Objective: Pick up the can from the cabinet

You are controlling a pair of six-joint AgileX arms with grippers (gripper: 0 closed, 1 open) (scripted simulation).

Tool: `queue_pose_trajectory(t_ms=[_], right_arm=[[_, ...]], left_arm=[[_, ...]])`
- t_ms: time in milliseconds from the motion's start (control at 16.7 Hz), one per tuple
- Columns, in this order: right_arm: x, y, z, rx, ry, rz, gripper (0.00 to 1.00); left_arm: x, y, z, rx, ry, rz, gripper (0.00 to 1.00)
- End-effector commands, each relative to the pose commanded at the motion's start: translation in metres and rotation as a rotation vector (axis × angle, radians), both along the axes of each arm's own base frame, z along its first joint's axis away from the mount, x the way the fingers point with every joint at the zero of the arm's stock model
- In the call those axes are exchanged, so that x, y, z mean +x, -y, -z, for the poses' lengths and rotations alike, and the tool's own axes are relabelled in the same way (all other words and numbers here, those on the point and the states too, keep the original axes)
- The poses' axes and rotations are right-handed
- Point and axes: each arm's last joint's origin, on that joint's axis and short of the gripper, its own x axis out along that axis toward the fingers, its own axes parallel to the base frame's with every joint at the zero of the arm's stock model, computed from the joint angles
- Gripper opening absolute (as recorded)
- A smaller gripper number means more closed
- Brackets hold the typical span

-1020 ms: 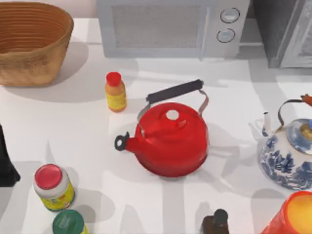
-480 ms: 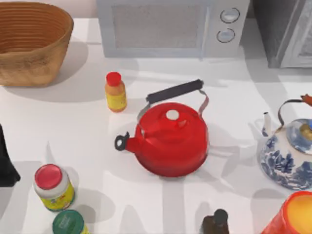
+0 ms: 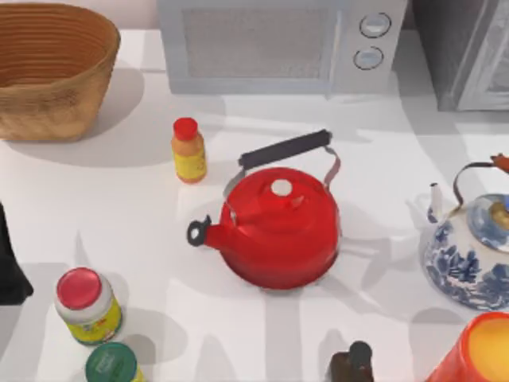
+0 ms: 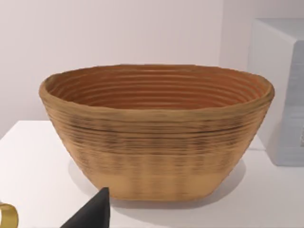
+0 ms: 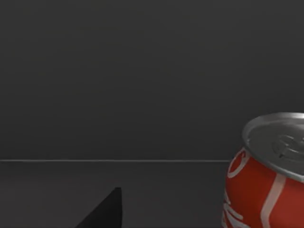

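Observation:
The can (image 5: 266, 175) is red with white markings and a silvery rimmed top. It stands upright on the dark floor of the cabinet (image 5: 142, 80) in the right wrist view. A black part of my right gripper (image 5: 105, 213) juts in low beside it, apart from the can. From above, the cabinet (image 3: 453, 44) is the dark speckled unit at the table's far right corner, with its pale framed door (image 3: 489, 68). My left arm (image 3: 9, 267) is parked at the table's left edge, and its gripper (image 4: 90, 213) faces the basket.
A red kettle (image 3: 278, 227) sits mid-table, with a blue-and-white teapot (image 3: 469, 259) to its right. A light grey microwave (image 3: 278, 44) stands at the back and a wicker basket (image 3: 52, 68) at the back left. Bottles (image 3: 188, 150) (image 3: 87, 306) and an orange-red cup (image 3: 477, 354) stand nearer the front.

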Motion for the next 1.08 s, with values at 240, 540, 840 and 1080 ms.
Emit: queue_pose_trajectory(t_ms=[240,540,840,1080], right_arm=[[0.0,0.0,0.0,0.0,0.0,0.0,0.47],[0.0,0.0,0.0,0.0,0.0,0.0,0.1],[0.0,0.0,0.0,0.0,0.0,0.0,0.0],[0.0,0.0,0.0,0.0,0.0,0.0,0.0]], left_arm=[[0.0,0.0,0.0,0.0,0.0,0.0,1.0],[0.0,0.0,0.0,0.0,0.0,0.0,1.0],[0.0,0.0,0.0,0.0,0.0,0.0,1.0],[0.0,0.0,0.0,0.0,0.0,0.0,1.0]])
